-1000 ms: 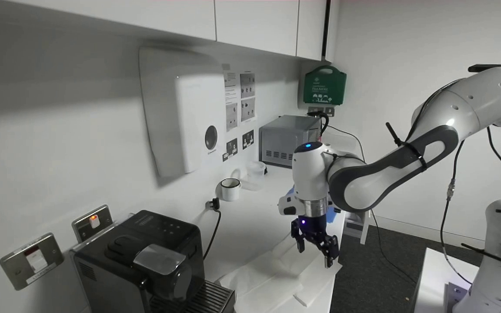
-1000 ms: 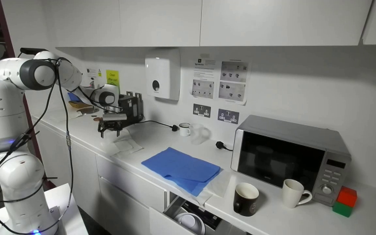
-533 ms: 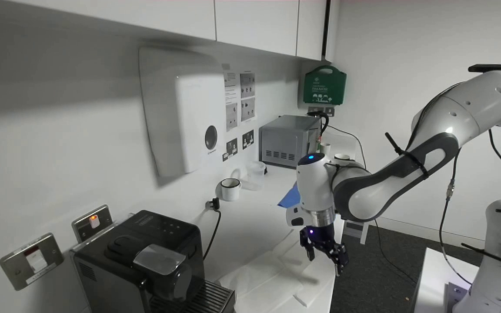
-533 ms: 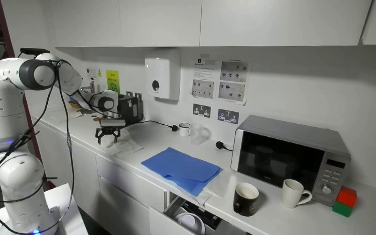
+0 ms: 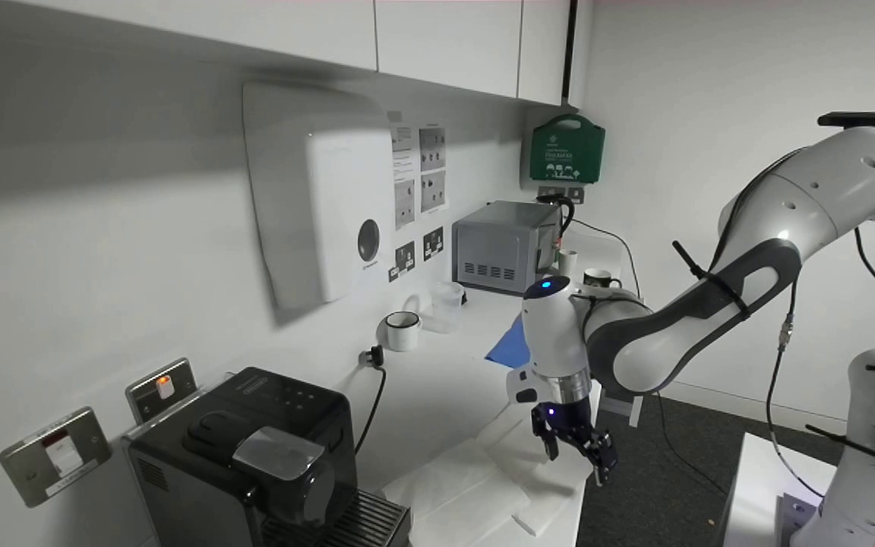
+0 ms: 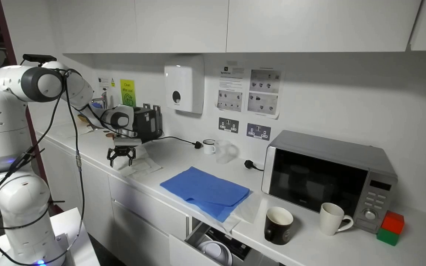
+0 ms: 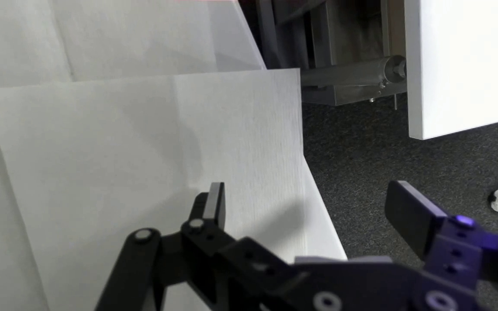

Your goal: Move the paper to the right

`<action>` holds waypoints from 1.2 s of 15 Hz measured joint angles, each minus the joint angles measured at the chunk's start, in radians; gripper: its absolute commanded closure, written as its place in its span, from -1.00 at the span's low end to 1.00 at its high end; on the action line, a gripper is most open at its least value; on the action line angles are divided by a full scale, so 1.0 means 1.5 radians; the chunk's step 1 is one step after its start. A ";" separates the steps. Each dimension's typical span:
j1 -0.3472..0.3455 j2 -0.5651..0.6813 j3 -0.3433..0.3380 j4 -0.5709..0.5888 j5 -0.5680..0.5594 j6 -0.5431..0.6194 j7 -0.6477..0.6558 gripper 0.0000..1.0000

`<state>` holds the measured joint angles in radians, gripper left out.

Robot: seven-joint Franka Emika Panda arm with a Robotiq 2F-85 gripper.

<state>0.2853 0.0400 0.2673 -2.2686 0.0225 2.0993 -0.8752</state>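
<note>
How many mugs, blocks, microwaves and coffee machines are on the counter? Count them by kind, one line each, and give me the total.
Mugs: 3 (dark mug, white mug, dark-rimmed white mug)
Blocks: 2 (red block, green block)
Microwave: 1
Coffee machine: 1
Total: 7

In an exterior view, the white counter point(image 6: 176, 155) carries a coffee machine point(image 6: 147, 125) and white paper point(image 6: 145, 165) left of centre, a blue sheet point(image 6: 206, 188) below centre, and a microwave point(image 6: 324, 181), black mug point(image 6: 279, 227), white mug point(image 6: 330, 221) and green block point(image 6: 388, 236) at lower right.
</note>
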 measured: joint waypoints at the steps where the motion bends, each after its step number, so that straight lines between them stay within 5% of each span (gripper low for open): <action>1: 0.000 0.000 -0.001 0.000 -0.004 0.000 0.000 -1.00; 18: -0.018 -0.005 -0.017 0.010 -0.064 0.011 0.002 -1.00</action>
<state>0.2589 0.0320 0.2423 -2.2542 -0.0739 2.1155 -0.8721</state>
